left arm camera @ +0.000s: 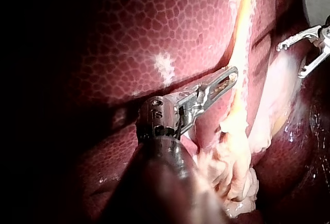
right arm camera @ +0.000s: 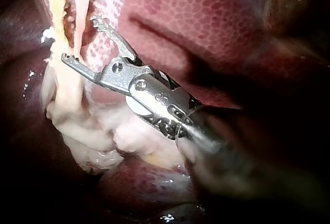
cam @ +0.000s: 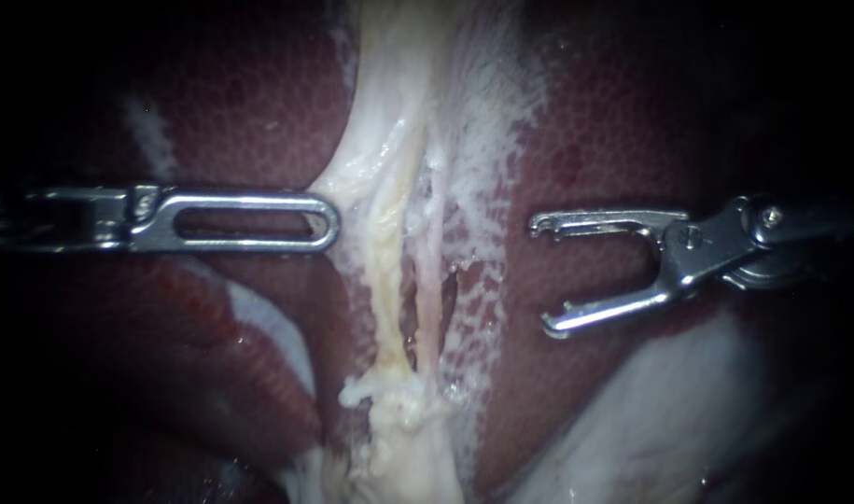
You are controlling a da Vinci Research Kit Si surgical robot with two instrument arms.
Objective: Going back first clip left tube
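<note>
Left instrument [cam: 326, 222], right instrument [cam: 544, 275], two tubes [cam: 390, 238] between.

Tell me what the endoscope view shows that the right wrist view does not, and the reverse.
Only the endoscope view shows the left instrument, with its tip at the left edge of the pale tissue. Only the right wrist view shows the right instrument far back along its dark shaft. Both views show the right instrument with its jaws open and empty, the liver, and the tubes ahead of those jaws.
</note>
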